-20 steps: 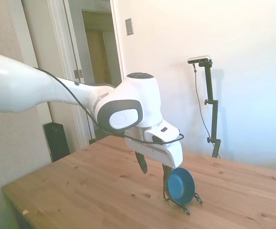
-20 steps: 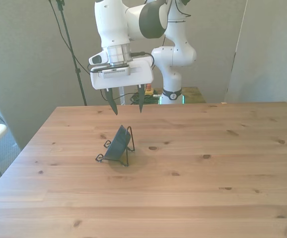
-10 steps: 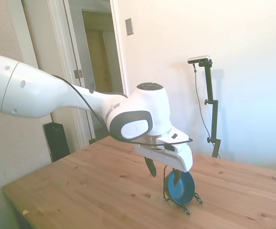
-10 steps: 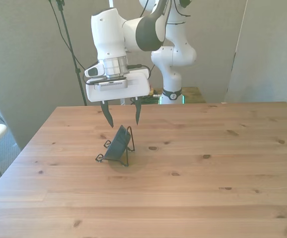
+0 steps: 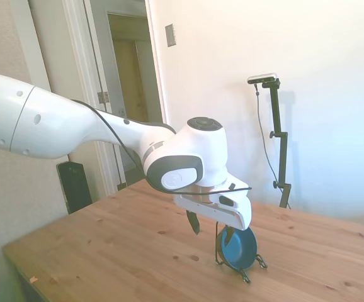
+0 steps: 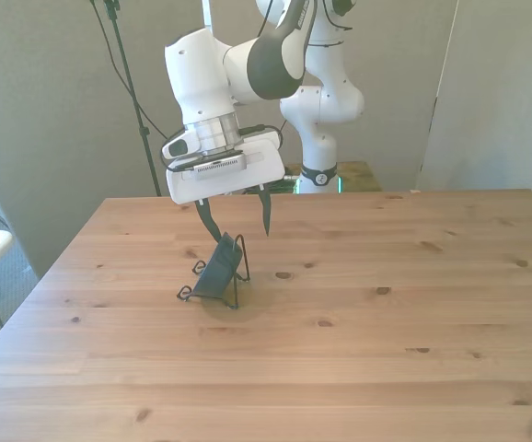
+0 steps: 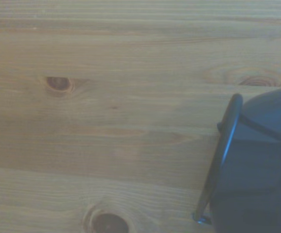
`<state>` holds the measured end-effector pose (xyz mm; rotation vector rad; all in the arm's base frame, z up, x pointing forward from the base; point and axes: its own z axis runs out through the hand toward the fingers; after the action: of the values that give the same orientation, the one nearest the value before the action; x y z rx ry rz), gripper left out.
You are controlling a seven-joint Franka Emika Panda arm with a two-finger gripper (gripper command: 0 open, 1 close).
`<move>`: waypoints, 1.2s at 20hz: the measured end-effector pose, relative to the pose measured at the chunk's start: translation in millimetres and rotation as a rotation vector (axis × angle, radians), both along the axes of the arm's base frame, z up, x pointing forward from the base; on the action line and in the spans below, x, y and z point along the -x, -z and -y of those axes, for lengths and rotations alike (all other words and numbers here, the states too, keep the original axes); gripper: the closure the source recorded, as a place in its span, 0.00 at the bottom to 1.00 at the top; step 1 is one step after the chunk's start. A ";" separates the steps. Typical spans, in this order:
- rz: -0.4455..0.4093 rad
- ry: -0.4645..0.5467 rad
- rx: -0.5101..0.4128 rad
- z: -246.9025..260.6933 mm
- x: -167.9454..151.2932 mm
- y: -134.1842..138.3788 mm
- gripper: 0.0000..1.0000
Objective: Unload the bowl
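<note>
The bowl [image 5: 238, 246] stands on edge in the wire stand [image 6: 213, 288] toward the counter's [image 6: 386, 350] far edge, while the tool [image 6: 234, 217], fingers spread, has dropped and tilted closer, nearly straddling its rim.

The bowl [image 6: 218, 273] leans on edge in the wire stand [image 6: 236, 276] on the surface [image 6: 386, 350], toward the front view's left. Directly above hangs the pincer [image 6: 234, 221], its fingers spread apart, just over the bowl's upper rim.
</note>
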<state>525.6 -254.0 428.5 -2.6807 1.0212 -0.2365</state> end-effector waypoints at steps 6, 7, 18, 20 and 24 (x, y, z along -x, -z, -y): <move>-0.008 -0.012 -0.003 -3.4 -5.4 6.1 1.00; -0.008 -0.014 -0.002 -3.6 -6.1 6.5 1.00; 0.010 -0.048 -0.027 -0.1 -10.8 15.9 1.00; 0.012 -0.050 -0.035 3.5 -8.4 16.3 1.00; 0.021 -0.047 -0.049 11.2 -3.7 15.8 1.00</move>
<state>529.3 -265.2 412.7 -2.6485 0.9443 -0.2273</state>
